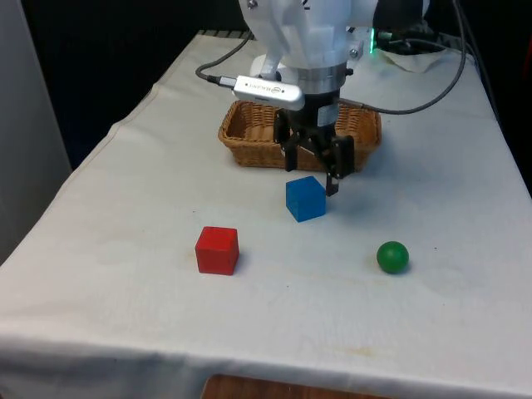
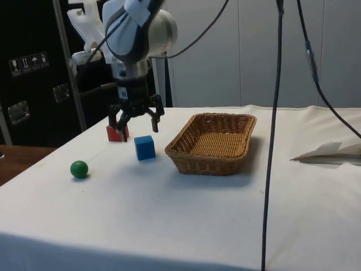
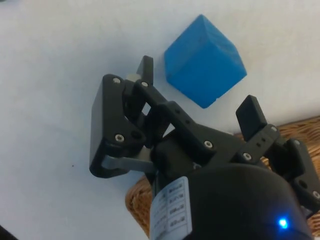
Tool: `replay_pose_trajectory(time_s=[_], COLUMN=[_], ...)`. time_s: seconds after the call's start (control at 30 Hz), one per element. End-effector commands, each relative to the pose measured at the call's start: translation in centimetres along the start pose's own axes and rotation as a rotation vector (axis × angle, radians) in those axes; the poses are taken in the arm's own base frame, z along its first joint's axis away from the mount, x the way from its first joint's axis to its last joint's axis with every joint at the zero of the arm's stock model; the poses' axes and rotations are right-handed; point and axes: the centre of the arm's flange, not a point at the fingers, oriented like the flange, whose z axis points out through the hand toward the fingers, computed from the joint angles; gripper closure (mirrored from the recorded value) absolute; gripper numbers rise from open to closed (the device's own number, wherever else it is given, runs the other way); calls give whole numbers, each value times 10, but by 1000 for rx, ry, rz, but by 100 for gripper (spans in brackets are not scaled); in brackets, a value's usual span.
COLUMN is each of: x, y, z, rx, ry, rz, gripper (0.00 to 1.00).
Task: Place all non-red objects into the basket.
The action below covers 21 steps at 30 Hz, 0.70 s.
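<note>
Gripper (image 1: 312,176) fingers spread apart, empty, just above blue cube (image 1: 305,199); wicker basket (image 1: 241,126) behind.

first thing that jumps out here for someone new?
The black gripper, fingers spread, hangs just above the blue cube near the middle of the white cloth, with nothing held. Right behind it sits the wicker basket, with nothing visible inside it. The red cube lies nearer the camera toward the front view's left and the green ball toward the front view's right.
</note>
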Motion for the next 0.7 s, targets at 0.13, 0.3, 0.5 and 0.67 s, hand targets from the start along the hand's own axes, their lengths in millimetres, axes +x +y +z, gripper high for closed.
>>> replay_pose_trajectory(time_s=[0.13,0.3,0.5,0.67], x=[6,9,9,8], y=[2,2,3,5], z=[11,24,30,30], rx=[-6,-14,-23,-26], ry=[-1,-4,-8,-8], rz=[10,21,31,33], gripper=[0,0,0,0])
